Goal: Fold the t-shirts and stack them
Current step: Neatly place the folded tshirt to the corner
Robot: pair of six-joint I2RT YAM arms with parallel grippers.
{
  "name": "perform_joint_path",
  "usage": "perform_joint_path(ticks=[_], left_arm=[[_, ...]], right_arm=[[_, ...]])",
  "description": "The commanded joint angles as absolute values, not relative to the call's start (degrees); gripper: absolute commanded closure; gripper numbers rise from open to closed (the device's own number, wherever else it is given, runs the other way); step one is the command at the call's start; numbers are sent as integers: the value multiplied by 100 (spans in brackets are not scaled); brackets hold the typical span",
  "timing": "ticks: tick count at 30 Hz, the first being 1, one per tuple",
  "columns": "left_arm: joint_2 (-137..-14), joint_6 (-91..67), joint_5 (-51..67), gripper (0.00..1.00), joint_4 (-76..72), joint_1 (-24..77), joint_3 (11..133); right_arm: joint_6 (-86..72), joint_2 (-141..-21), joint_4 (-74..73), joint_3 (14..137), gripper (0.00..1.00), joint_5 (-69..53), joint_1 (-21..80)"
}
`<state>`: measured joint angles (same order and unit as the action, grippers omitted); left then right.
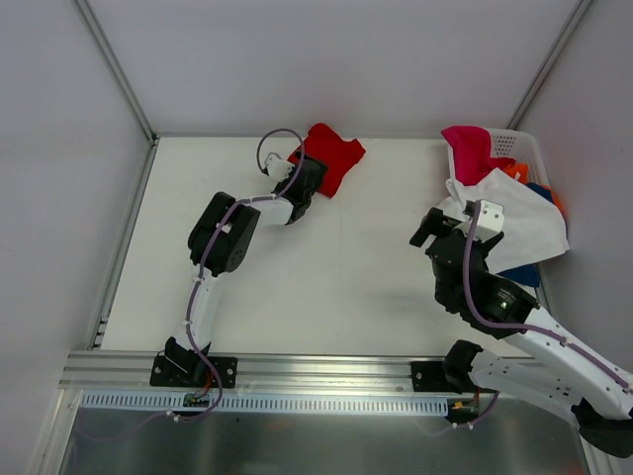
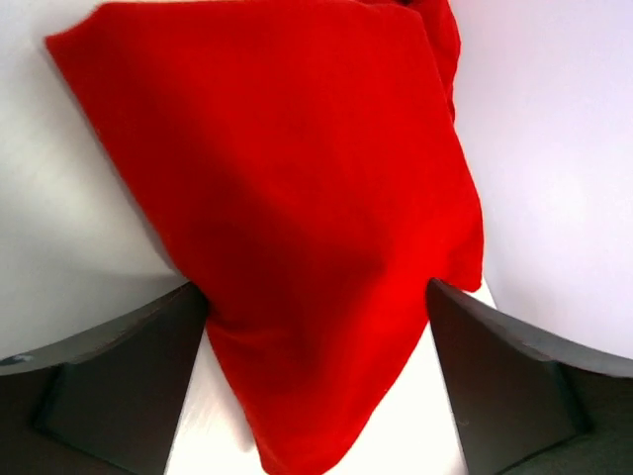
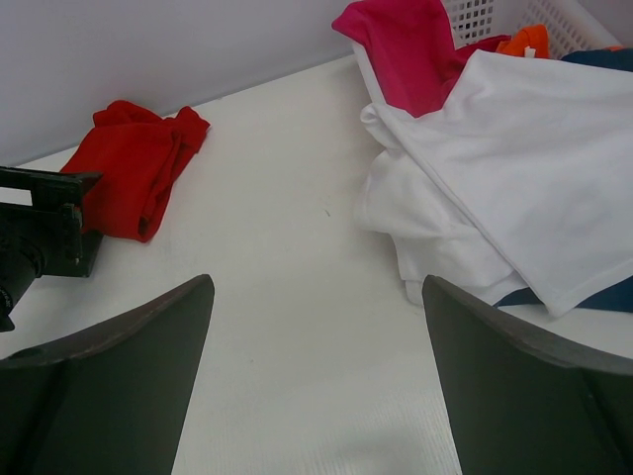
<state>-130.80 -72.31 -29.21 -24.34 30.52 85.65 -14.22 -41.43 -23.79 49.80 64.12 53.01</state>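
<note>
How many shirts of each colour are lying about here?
Red t-shirt: 1
Magenta pink t-shirt: 1
White t-shirt: 1
Orange t-shirt: 1
Blue t-shirt: 1
Total: 5 that can be told apart; the heap may hide more.

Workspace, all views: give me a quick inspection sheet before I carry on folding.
Surface: white table, bare in the middle.
Job's things: red t-shirt roughly folded at far edge; white t-shirt spilling from basket onto table; pink t-shirt, orange t-shirt, blue t-shirt with it.
Clutter: nothing seen.
Grippers: left gripper open, straddling red shirt's corner; right gripper open over bare table.
Cables: purple cables along both arms.
Surroundings: pale walls, metal rail near edge.
</note>
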Motion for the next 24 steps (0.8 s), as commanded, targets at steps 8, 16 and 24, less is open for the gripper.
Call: perform_joint_path(ticks=[8,16,24], left_arm=[[-13570,-6690,-2233,64,-2162,2716,9289],[-14097,-6136,-1084,94,-2206,2233,10212],[-13949,-5134,-18,99,-2215,1565,10162]], right_arm=[[-1309,-4078,-2188,4922,9,6372,5247],[-1327,-4043,-2188,4887,9,6354,5247],[-1415,-4078,-2022,4790,9,6232,5247]])
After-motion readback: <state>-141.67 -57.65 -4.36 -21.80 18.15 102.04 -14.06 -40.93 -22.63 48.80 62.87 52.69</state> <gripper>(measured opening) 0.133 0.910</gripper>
